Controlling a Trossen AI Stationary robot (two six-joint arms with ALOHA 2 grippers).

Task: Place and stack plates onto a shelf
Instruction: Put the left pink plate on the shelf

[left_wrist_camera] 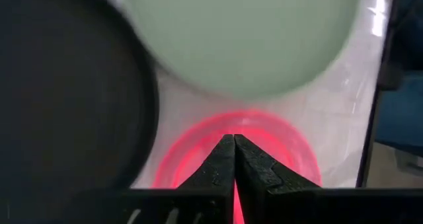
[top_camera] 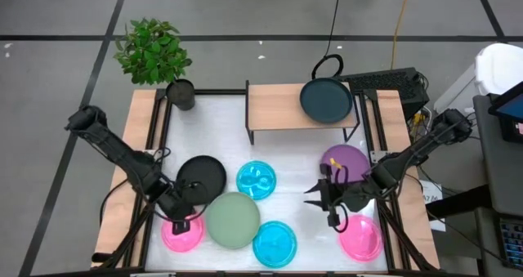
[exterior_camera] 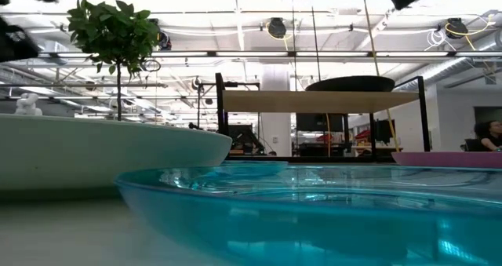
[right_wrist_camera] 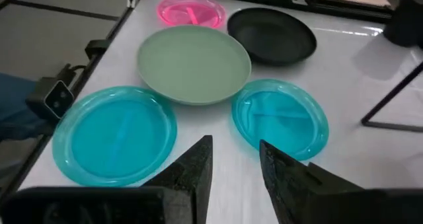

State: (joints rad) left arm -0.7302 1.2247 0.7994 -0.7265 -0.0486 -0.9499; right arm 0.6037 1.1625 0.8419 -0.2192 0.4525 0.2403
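The shelf (top_camera: 282, 107) stands at the table's far side with one dark teal plate (top_camera: 325, 100) on its right half. On the table lie a black plate (top_camera: 202, 176), two cyan plates (top_camera: 256, 180) (top_camera: 274, 243), a sage green plate (top_camera: 233, 220), two pink plates (top_camera: 181, 234) (top_camera: 360, 236) and a purple plate (top_camera: 345, 161). My left gripper (top_camera: 188, 212) (left_wrist_camera: 234, 141) is shut over the left pink plate (left_wrist_camera: 198, 145), between the black and green plates. My right gripper (top_camera: 320, 205) (right_wrist_camera: 234, 148) is open above bare table between the cyan and right pink plates.
A potted plant (top_camera: 154, 52) stands at the table's far left corner beside the shelf. Black rails (top_camera: 159, 138) run along both table sides. The shelf's left half (top_camera: 274, 105) is bare wood. In the low view the near cyan plate (exterior_camera: 314, 211) fills the foreground.
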